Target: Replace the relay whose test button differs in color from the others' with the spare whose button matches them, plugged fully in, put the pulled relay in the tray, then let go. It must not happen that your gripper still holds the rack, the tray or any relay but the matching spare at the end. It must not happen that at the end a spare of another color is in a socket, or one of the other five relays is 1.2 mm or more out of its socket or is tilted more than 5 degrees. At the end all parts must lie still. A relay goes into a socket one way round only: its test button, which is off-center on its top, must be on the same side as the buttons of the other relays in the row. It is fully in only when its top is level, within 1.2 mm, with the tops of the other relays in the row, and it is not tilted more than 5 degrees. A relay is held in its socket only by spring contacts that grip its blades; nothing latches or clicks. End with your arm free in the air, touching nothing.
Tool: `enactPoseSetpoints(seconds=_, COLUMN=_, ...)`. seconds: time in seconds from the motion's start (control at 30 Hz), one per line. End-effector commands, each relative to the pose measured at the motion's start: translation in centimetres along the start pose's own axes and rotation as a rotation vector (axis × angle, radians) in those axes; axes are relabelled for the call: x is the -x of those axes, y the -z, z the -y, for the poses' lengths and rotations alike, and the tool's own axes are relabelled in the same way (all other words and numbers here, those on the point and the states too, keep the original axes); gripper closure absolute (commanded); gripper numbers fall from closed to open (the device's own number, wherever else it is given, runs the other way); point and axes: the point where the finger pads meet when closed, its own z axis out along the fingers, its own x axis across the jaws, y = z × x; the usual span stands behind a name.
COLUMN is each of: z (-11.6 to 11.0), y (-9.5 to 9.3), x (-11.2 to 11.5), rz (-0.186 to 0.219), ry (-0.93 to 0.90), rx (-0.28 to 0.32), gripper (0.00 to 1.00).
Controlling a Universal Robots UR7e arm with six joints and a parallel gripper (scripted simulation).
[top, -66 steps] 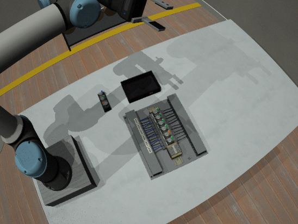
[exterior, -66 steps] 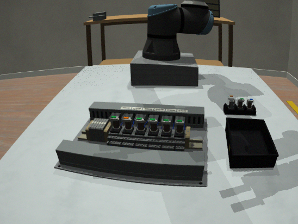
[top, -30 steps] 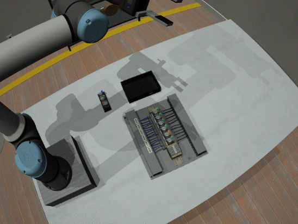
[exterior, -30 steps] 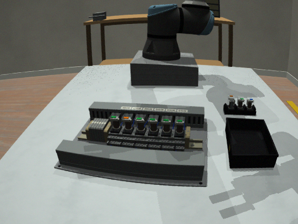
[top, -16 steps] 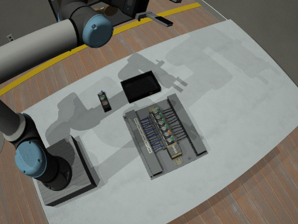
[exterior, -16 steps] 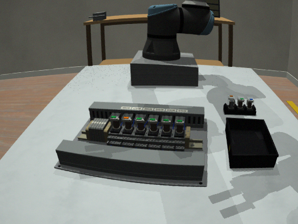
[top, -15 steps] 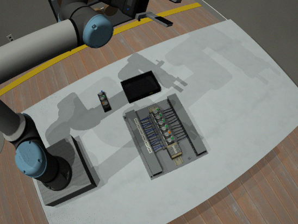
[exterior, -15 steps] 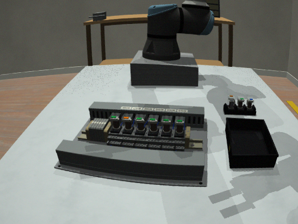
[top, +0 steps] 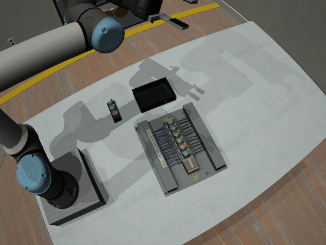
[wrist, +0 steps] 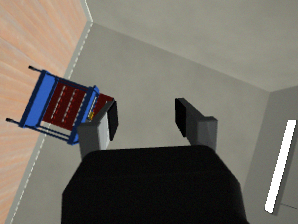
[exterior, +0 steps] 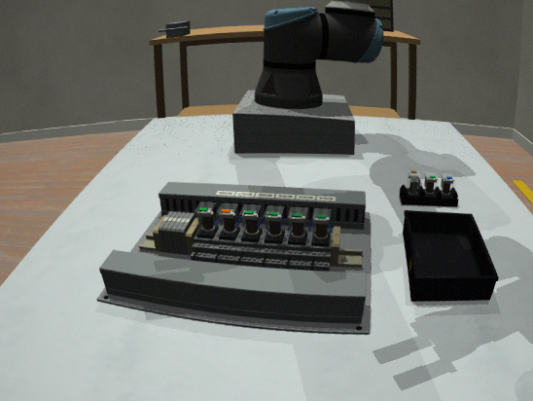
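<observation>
In the row, the relay with the orange button (top: 182, 147) (exterior: 229, 223) stands in its socket, second from the terminal-block end. Several other relays there have green buttons. The spare holder (top: 118, 120) (exterior: 429, 200) carries three relays: the green-button spare (top: 112, 107) (exterior: 430, 186) in the middle, an orange-button one (exterior: 413, 185) and a blue-button one (exterior: 447, 186) at the ends. The black tray (top: 144, 110) (exterior: 451, 290) is empty. My gripper (top: 184, 13) (wrist: 146, 111) is open and empty, high up and far from the relays, pointing away from the table.
Grey wire ducts (top: 205, 138) (exterior: 233, 284) flank the relay row on its panel. Terminal blocks (top: 190, 165) (exterior: 175, 231) stand at one end. The robot's base block (top: 89, 178) (exterior: 294, 131) is on the table. A blue and red object (wrist: 60, 105) shows far off in the wrist view.
</observation>
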Motion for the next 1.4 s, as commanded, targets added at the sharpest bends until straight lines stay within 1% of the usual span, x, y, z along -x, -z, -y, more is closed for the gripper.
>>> enactPoseSetpoints(seconds=0.0, z=0.04, y=0.12, x=0.08, rz=0.000, ry=-0.001, rx=0.000, gripper=0.00)
enactPoseSetpoints(seconds=0.97, z=0.10, y=0.19, x=0.17, rz=0.000, ry=-0.001, rx=0.000, gripper=0.00)
enactPoseSetpoints(seconds=1.13, z=0.19, y=0.31, x=0.30, rz=0.155, ry=0.079, rx=-0.149, gripper=0.00)
enactPoseSetpoints(seconds=1.37, z=0.19, y=0.31, x=0.30, rz=0.155, ry=0.079, rx=-0.149, gripper=0.00)
